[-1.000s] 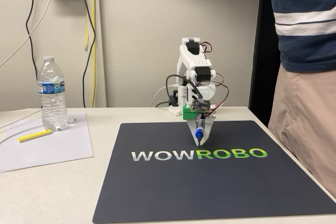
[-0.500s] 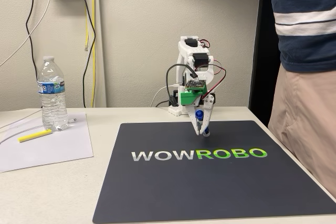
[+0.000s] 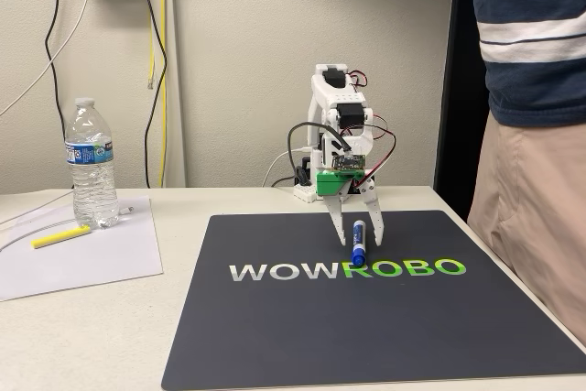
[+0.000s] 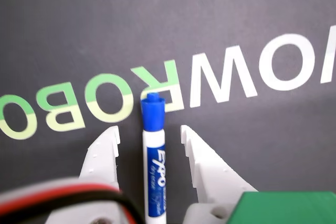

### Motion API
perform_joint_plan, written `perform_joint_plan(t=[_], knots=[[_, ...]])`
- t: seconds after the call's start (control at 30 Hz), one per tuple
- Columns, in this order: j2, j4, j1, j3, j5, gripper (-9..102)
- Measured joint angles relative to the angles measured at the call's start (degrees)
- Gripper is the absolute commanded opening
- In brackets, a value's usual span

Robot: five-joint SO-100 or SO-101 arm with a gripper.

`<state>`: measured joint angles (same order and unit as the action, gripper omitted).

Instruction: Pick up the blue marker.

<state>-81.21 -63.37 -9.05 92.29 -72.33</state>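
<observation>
Dropping the marker, looks like you're back to square one

Your end effector (image 3: 359,243) had the blue marker (image 3: 358,244) pinched and lifted half a second ago; now it's released, jaws spread, and the marker lies flat on the black mat (image 3: 275,336) between the fingers, touching neither as far as I can tell. In the wrist view the blue marker (image 4: 154,166) points its cap to 12 o'clock, toward the WOWROBO lettering, with one white finger (image 4: 102,153) at its 9 and the other at its 3. My guess: it's still lined up, so just close and lift again.
</observation>
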Motion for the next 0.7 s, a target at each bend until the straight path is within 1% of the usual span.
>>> perform_joint_plan(t=[0.2,0.37,0.57,0.7], knots=[[-3.96,-6.24,2.11,0.79,-2.64,28],[-6.68,-8.53,2.99,2.81,-3.96,28],[-6.77,-7.38,3.08,7.65,-4.13,28],[-6.5,-6.42,2.99,8.0,-3.96,28]])
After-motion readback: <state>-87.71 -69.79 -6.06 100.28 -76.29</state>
